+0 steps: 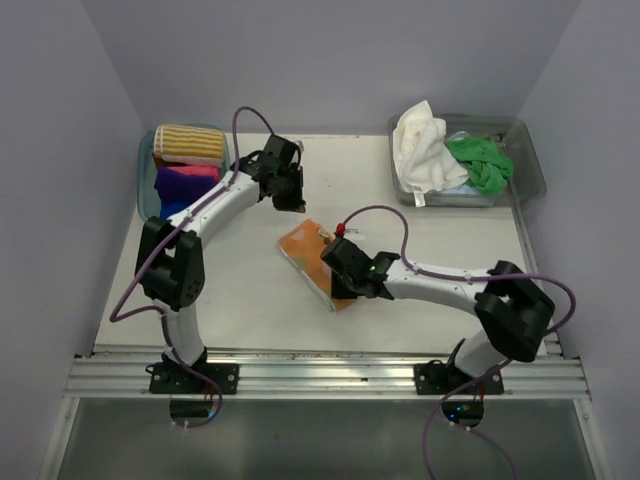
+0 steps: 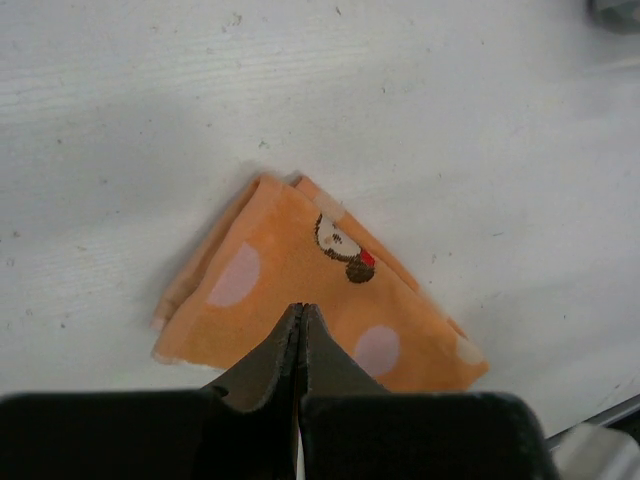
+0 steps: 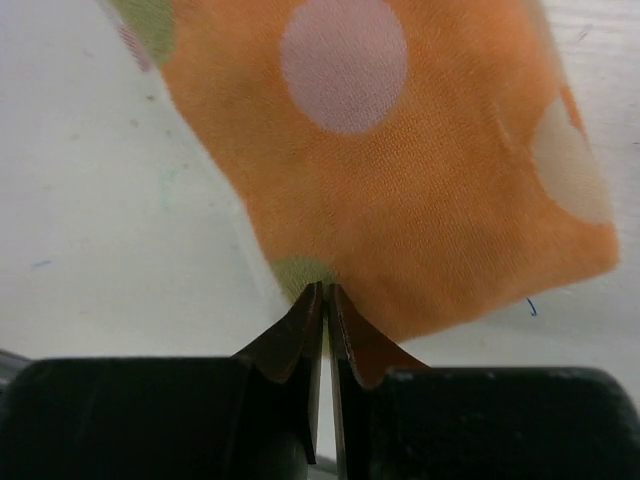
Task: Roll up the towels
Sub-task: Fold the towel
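Here, a folded, pale-spotted orange towel [image 1: 308,248] of soft cloth lies flat in the middle of the white table [image 1: 240,290], between the two arms. The right gripper [image 3: 325,292] sits low at the towel's near end. Its jaws are drawn almost together on the hem and, by the look of the right wrist view, nip the fabric. The left gripper [image 2: 300,312] hovers over the far part of the cloth, jaws pressed together with nothing between them.

In the clear plastic tub on the left [image 1: 141,165], a yellow-and-white striped towel [image 1: 188,143], a pink towel [image 1: 190,173] and a purple towel [image 1: 172,190] lie rolled. In the clear plastic tub on the right [image 1: 532,165], a white towel [image 1: 422,148] and a green towel [image 1: 482,162] lie loose in a heap.

The step in hand looks to be turning and straightening the orange piece before the roll. The next move would call for letting go of the pinched edge and squaring up the cloth, still flat. The left gripper would likely need to come down and steady the cloth so it does not slide on the smooth surface.
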You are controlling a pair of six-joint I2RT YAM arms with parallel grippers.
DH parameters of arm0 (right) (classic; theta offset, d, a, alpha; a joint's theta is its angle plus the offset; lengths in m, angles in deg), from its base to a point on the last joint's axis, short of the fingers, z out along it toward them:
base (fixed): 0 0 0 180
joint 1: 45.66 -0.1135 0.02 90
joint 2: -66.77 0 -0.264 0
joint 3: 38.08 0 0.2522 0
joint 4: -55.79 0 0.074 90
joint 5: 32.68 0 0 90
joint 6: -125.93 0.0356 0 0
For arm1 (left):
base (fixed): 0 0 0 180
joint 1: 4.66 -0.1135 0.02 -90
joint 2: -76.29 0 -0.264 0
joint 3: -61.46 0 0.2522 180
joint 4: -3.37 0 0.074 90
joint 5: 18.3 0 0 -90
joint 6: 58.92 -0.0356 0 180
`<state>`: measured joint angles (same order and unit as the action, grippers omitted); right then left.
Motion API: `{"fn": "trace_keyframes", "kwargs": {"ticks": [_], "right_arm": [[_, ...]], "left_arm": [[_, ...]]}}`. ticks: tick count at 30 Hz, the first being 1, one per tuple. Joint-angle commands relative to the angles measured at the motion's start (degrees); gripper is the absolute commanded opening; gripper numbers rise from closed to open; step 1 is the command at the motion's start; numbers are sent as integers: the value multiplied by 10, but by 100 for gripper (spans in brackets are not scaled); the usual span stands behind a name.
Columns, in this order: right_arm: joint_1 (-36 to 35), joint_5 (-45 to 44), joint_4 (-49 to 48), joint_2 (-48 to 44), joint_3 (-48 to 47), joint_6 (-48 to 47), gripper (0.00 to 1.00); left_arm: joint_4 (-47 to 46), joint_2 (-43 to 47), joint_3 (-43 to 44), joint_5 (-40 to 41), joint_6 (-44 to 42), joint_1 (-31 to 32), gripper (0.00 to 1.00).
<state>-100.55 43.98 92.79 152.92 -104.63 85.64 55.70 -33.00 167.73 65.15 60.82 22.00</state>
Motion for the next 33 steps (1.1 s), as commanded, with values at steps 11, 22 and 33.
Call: {"fn": "trace_keyframes", "kwargs": {"ticks": [11,22,33], "right_arm": [[23,-22,12,4,-35,-29,13],[97,-34,20,66,15,-73,10],[12,-31,-18,-32,96,81,11]], "left_arm": [[-38,141,-209,-31,9,2,0],[-86,37,-200,-37,17,3,0],[-38,31,-116,-1,-3,4,0]]}}
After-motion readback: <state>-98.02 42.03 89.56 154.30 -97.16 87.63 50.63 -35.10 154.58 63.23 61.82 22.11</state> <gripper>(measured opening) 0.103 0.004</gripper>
